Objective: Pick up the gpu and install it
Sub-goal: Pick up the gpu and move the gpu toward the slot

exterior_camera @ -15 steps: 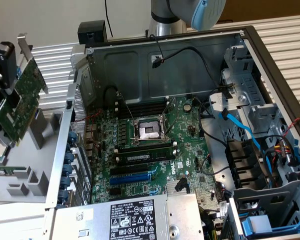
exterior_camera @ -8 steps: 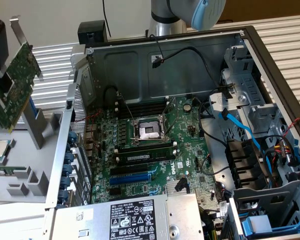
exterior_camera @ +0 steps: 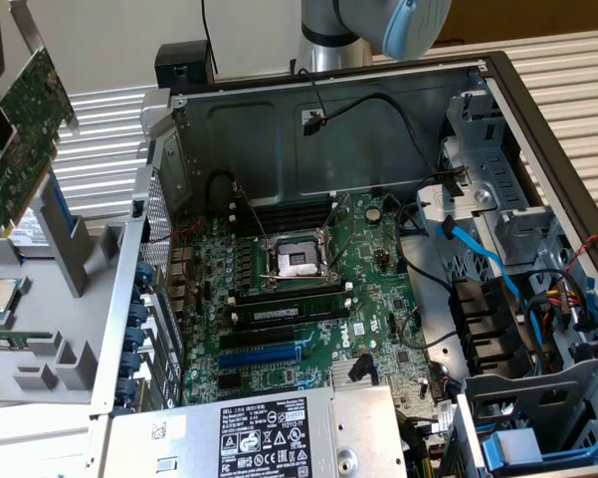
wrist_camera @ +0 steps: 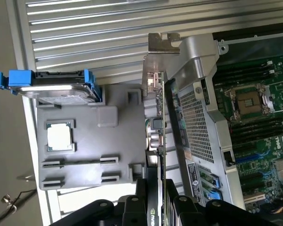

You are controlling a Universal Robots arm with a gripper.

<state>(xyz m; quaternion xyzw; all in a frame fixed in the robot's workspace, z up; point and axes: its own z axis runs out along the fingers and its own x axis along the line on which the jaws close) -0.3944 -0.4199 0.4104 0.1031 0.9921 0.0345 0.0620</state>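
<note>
The tool (wrist_camera: 156, 212) is clamped on the graphics card (exterior_camera: 25, 129), holding it in the air over the gray tray (wrist_camera: 84, 146), just beside the open computer case (exterior_camera: 378, 119).

A silver-grey cylindrical arm segment (exterior_camera: 323, 45) is capped by a rounded light-blue plastic joint cover (exterior_camera: 415, 28). The matte black gripper (wrist_camera: 155, 212) is built of angular blocks, dotted with round recessed screw heads (wrist_camera: 102, 205).
</note>
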